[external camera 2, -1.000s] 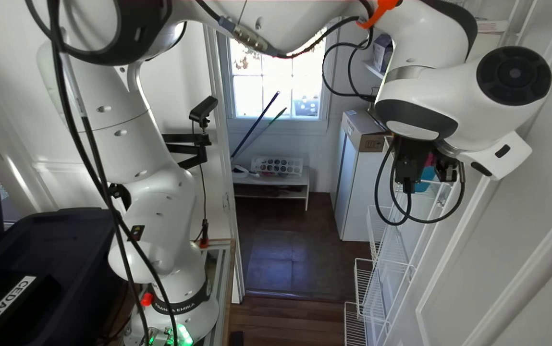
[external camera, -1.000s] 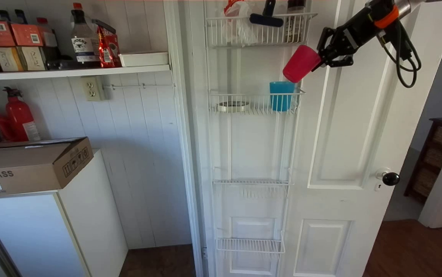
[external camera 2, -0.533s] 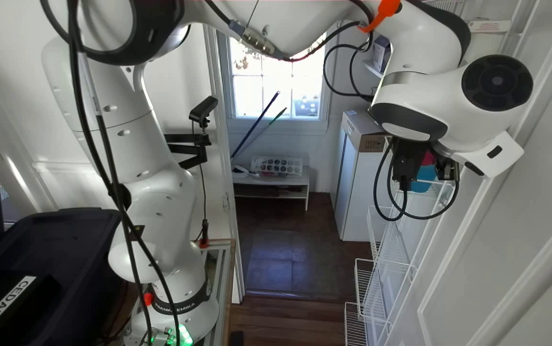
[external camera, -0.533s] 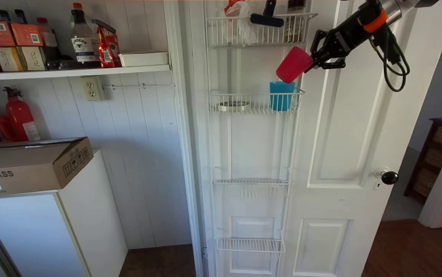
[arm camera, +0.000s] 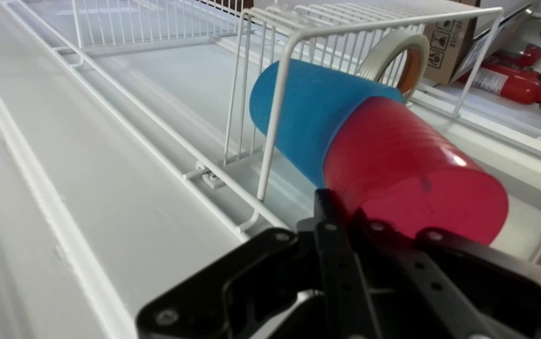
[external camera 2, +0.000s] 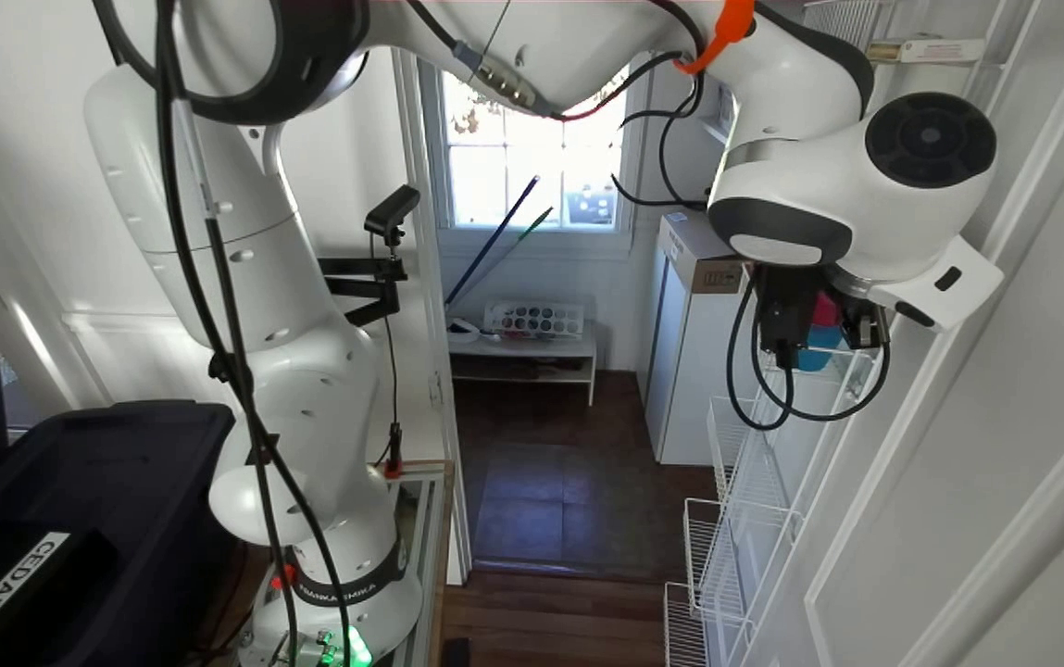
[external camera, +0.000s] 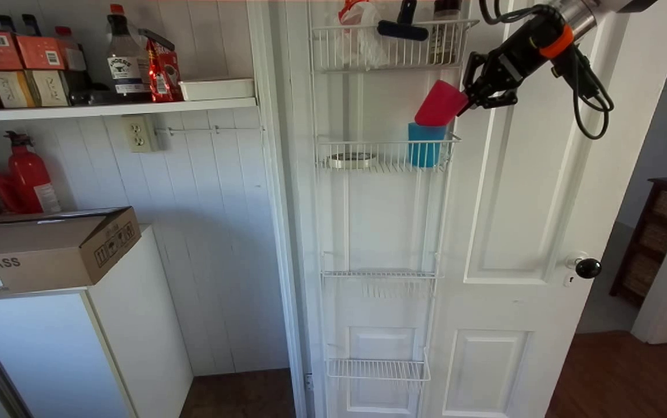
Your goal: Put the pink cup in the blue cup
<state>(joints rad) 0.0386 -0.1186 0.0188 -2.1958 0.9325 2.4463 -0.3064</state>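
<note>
The pink cup (external camera: 441,104) is tilted, its lower end overlapping the rim of the blue cup (external camera: 425,146) in an exterior view. I cannot tell whether that end is inside the rim. The blue cup stands upright in the wire door rack. My gripper (external camera: 464,105) is shut on the pink cup's wall from the right. In the wrist view the gripper (arm camera: 342,205) pinches the near edge of the pink cup (arm camera: 392,155), which covers part of the blue cup (arm camera: 308,113) and its mouth. In an exterior view the pink cup (external camera 2: 826,309) and blue cup (external camera 2: 819,350) are mostly hidden behind the gripper.
The wire rack shelf (external camera: 388,143) also holds a roll of tape (external camera: 352,161) left of the blue cup. A higher basket (external camera: 391,49) holds a bag and a black-handled tool. The rack's wire end (arm camera: 275,127) stands close to the blue cup. The white door (external camera: 519,191) is behind.
My gripper has moved left and down with the pink cup. The cup's lower end has come down over the blue cup's rim. The blue cup stays in about the same place.
</note>
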